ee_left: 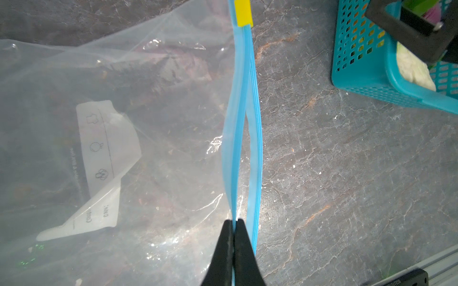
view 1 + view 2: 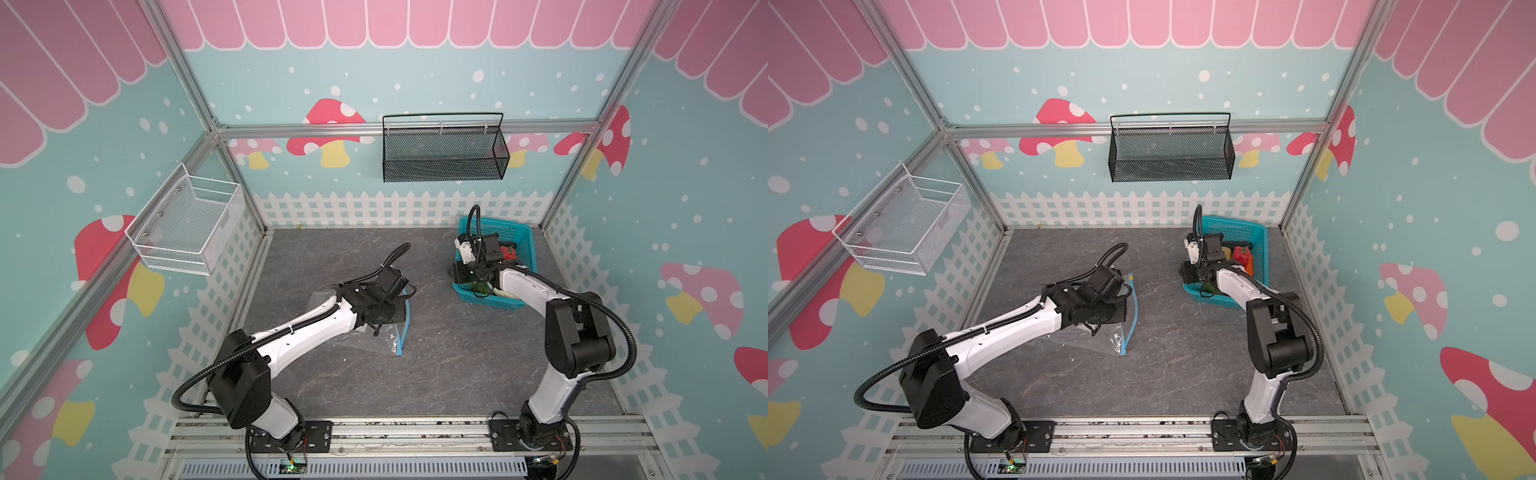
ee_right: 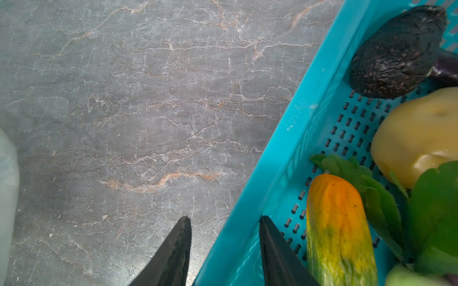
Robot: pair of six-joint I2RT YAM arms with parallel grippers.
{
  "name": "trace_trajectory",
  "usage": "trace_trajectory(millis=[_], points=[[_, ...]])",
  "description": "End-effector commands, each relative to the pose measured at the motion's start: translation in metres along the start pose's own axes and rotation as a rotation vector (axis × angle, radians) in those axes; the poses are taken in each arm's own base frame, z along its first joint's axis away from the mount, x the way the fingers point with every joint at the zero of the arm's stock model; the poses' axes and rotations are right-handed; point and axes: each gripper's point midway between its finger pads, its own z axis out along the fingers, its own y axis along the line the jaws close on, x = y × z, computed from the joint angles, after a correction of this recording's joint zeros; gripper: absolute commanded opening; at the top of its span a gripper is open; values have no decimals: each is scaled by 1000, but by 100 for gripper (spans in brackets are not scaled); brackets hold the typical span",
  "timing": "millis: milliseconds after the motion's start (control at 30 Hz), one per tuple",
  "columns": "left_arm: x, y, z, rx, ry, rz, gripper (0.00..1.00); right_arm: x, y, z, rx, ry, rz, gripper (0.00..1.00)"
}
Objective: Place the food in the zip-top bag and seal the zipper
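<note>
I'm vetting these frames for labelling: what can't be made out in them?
- Both top views: the left gripper hides under the left arm; only the left wrist view shows it pinching the zipper.
- Left wrist view: crinkles and glare on the zip-top bag blur its contents.
- Both top views: the right arm covers much of the basket.

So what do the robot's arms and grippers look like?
The left arm and right arm have white link shells with black joint housings, and black ribbed cable conduit loops alongside each. The left gripper and right gripper carry slim black fingers tapering to points; the right ones show fine ribbing.
</note>
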Motion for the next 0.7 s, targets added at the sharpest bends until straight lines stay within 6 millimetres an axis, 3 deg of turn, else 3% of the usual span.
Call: trace_trajectory(millis=[0,667], points=[[-1,1,-4,13,-10,-18,0,10,19,-7,-44,25,-35,46],[-4,-5,-3,27,-6,-20,0,37,47,-24,-101,49,-92,41]])
